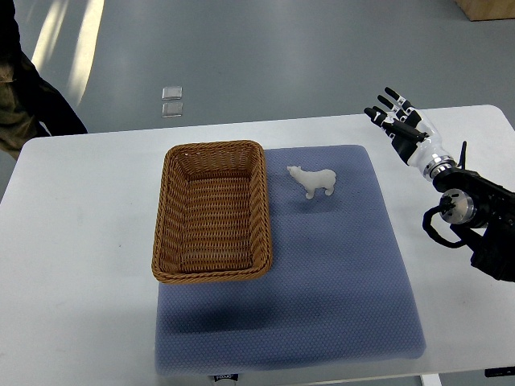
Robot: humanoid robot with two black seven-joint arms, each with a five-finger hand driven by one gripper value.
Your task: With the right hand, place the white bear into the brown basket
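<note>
A small white bear (313,181) stands upright on the blue mat (338,265), just right of the brown wicker basket (172,241). The basket is rectangular and holds nothing. My right hand (396,119) hovers over the table's far right, well to the right of the bear and a little farther back. Its fingers are spread and hold nothing. The right arm comes in from the right edge. The left arm is out of sight.
The mat lies on a white table (72,265). A person's dark sleeve (32,88) shows at the top left corner, beyond the table. Grey floor lies behind the table, with a brown box corner (487,8) at the top right.
</note>
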